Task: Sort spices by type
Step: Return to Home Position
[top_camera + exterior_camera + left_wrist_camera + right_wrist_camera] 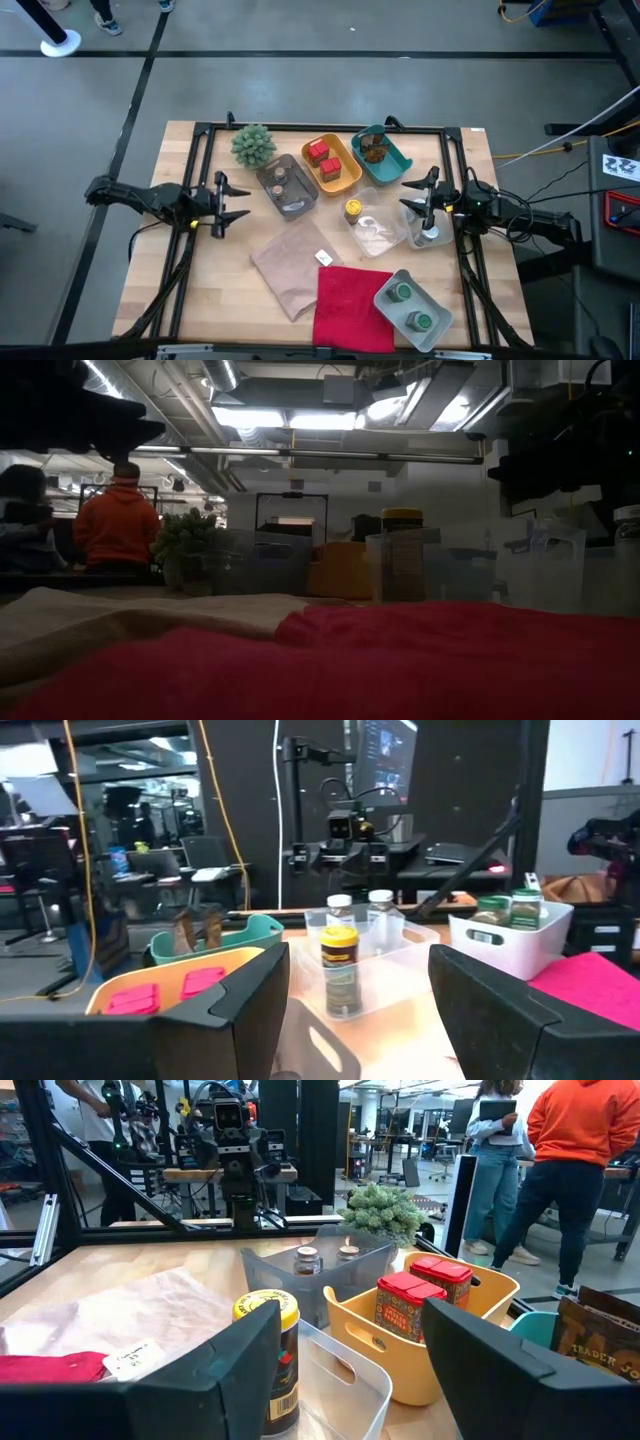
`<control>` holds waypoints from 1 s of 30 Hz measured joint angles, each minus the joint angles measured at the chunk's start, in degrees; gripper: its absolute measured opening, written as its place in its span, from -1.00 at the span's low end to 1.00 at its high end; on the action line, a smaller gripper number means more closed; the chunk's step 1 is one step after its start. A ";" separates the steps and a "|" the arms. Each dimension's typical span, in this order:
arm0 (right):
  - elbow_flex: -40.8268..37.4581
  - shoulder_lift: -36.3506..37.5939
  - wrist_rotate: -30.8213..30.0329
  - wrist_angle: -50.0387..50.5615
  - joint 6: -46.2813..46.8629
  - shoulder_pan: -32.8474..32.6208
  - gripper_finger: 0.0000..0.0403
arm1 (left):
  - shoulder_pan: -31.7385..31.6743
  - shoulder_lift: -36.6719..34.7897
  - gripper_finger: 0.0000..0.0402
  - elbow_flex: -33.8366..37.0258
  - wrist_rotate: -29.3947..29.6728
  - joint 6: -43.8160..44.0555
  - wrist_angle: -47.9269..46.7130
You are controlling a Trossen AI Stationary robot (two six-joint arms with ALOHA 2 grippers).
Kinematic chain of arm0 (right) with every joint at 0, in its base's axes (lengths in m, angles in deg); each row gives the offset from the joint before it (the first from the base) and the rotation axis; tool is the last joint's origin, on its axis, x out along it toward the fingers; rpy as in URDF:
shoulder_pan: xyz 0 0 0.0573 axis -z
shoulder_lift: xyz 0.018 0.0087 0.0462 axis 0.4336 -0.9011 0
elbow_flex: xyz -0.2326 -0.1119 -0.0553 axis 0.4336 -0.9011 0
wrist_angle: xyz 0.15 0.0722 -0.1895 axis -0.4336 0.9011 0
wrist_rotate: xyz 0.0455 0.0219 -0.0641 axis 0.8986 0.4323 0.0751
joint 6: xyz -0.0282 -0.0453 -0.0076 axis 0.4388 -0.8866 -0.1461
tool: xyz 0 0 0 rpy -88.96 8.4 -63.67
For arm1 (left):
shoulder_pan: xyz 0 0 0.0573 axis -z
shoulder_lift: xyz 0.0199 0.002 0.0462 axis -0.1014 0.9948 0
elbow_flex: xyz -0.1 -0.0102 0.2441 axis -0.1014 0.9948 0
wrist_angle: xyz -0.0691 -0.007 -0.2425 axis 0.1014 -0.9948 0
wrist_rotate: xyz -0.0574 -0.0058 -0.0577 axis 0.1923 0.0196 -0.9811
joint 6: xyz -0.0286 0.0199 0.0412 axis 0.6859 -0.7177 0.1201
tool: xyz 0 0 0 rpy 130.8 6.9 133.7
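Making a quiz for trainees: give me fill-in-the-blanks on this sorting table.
1. The yellow bin holds two ___ tins.
2. The white bin holds ___ green-capped jars.
3. The yellow-capped jar stands in the ___ tray.
4. The left gripper and right gripper are both ___.
Missing words: red; two; clear; open.

The left arm (140, 197) reaches in level from the tabletop's (220, 290) left edge, its left tool (238, 203) pointing inward, fingers (220, 1020) spread wide and empty. The right arm (520, 215) mirrors it from the tabletop's right edge, right tool (410, 196) agape too, holding nothing.
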 joint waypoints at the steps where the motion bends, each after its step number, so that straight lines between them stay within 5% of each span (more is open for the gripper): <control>1: 0.00 0.00 0.00 0.02 0.01 0.00 0.21 | -0.81 0.00 0.12 0.00 -0.49 -0.02 0.00; 15: 0.00 0.00 0.00 0.02 0.02 0.00 0.21 | -9.41 0.00 0.12 0.00 -12.71 -0.14 -0.01; 30: 0.00 -0.01 0.00 0.02 0.00 0.04 0.21 | -14.83 0.04 0.12 0.00 -15.95 4.35 -5.45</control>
